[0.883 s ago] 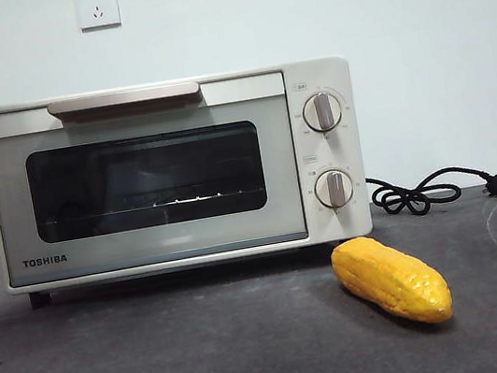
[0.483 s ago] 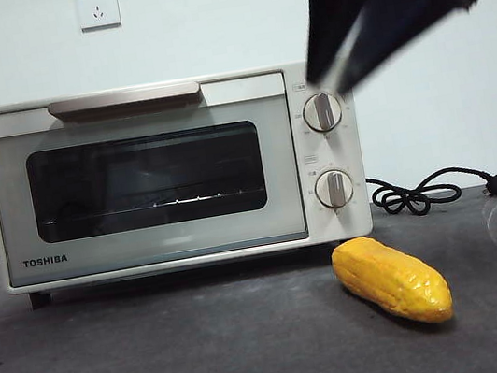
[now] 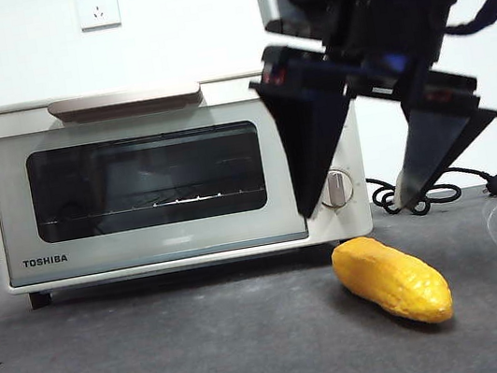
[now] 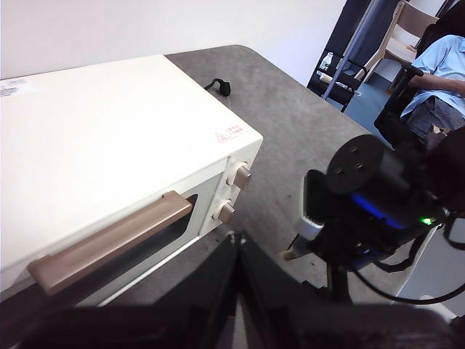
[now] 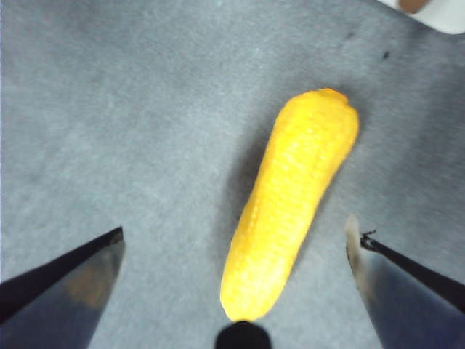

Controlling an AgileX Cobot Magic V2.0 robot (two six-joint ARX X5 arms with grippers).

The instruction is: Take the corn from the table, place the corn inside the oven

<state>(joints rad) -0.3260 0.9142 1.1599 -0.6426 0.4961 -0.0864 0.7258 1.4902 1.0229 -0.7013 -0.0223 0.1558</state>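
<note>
The yellow-orange corn lies on the dark grey table, just in front of the right end of the cream TOSHIBA oven. The oven door is closed. My right gripper hangs above the corn, open wide, one jaw in front of the oven's knob panel and the other further right. In the right wrist view the corn lies lengthwise between the right gripper's spread jaws, untouched. My left gripper is shut and high above the oven, holding nothing.
A black power cord lies coiled on the table right of the oven. Two wall sockets sit high on the white wall. The left wrist view shows the right arm and a seated person beyond the table's edge.
The right arm has come down from the top right. It now hangs open just above the corn. The corn and the oven have not moved.
</note>
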